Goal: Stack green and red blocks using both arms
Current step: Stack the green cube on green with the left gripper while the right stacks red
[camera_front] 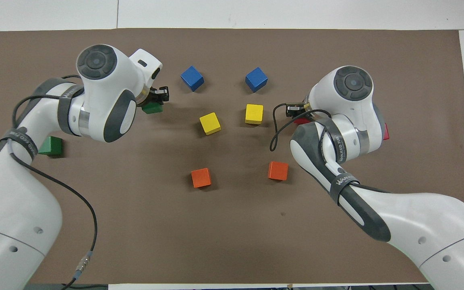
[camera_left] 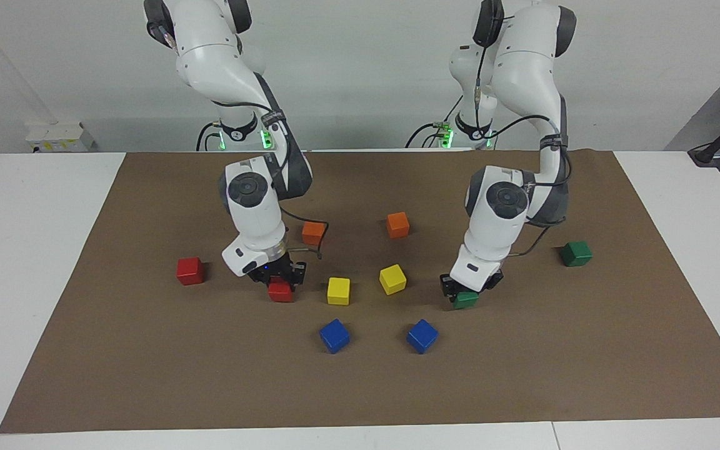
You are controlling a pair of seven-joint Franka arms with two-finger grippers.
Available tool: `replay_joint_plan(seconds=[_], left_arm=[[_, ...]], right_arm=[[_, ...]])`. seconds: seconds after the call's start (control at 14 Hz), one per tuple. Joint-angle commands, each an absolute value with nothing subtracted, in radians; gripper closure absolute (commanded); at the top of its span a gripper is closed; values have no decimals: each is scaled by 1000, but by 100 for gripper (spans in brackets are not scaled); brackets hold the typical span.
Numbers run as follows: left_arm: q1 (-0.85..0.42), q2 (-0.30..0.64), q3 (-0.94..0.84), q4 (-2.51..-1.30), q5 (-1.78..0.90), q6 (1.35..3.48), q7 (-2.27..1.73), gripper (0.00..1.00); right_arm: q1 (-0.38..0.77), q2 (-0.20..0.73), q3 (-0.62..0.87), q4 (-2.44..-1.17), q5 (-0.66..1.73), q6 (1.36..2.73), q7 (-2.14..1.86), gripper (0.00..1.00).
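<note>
Both claws are down at the mat and clamped on cubes, as I read it from my console. My left gripper (camera_left: 467, 292) is closed on a green block (camera_left: 465, 300), which sits low at the brown mat (camera_left: 585, 375), beside a yellow cube (camera_left: 392, 279) and toward the left arm's end of the desk. My right gripper (camera_left: 280, 279) is closed on a red block (camera_left: 280, 291), just beside another yellow cube (camera_left: 338, 290) and toward the right arm's end. I can't tell from either view whether the two gripped blocks are touching the mat or are just clear of it.

Going by size: the white desk (camera_left: 35, 250) carries the mat, which covers most of it. The left arm (camera_left: 510, 187) and right arm (camera_left: 260, 181) both bend down over the mat's middle band.

Then the loose cubes. The second green block (camera_left: 576, 253) rests near the mat's edge at the left arm's end, well apart from the gripped one. The second red block (camera_left: 190, 270) lies toward the mat's edge at the right arm's end, near my right gripper. Two orange cubes, both in the open, lie nearer to the robots than the yellow pair. Two blue cubes (camera_left: 334, 335) (camera_left: 422, 335) lie farther from the robots than the yellow ones, toward the mat's outer edge.
</note>
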State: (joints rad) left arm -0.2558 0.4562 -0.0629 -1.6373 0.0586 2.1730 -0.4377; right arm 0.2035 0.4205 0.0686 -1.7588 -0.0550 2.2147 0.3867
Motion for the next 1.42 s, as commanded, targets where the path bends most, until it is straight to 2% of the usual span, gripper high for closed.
replay_joint_plan(seconds=[0.0, 0.21, 0.28, 0.57, 0.85, 1.0, 1.35], left_arm=[[-146, 335, -72, -1672, 69, 2053, -356, 100], [4, 269, -71, -1704, 61, 1982, -91, 100], [55, 249, -71, -1732, 61, 1982, -24, 100], [176, 196, -69, -1856, 52, 2060, 72, 100], [230, 160, -69, -1983, 48, 2198, 155, 100], [253, 150, -69, -2020, 38, 2236, 164, 100], [256, 134, -69, -2092, 8, 2313, 192, 100]], right_arm=[[126, 356, 77, -1663, -72, 2034, 225, 100], [3, 269, 78, -1715, -71, 1974, -32, 100], [-20, 229, 78, -1771, -71, 1959, -57, 100], [-101, 123, 80, -1942, -60, 2044, -132, 100], [-141, 107, 80, -2006, -52, 2132, -169, 100], [-152, 100, 80, -2060, -52, 2221, -173, 100], [-143, 103, 80, -2086, -54, 2272, -167, 100]])
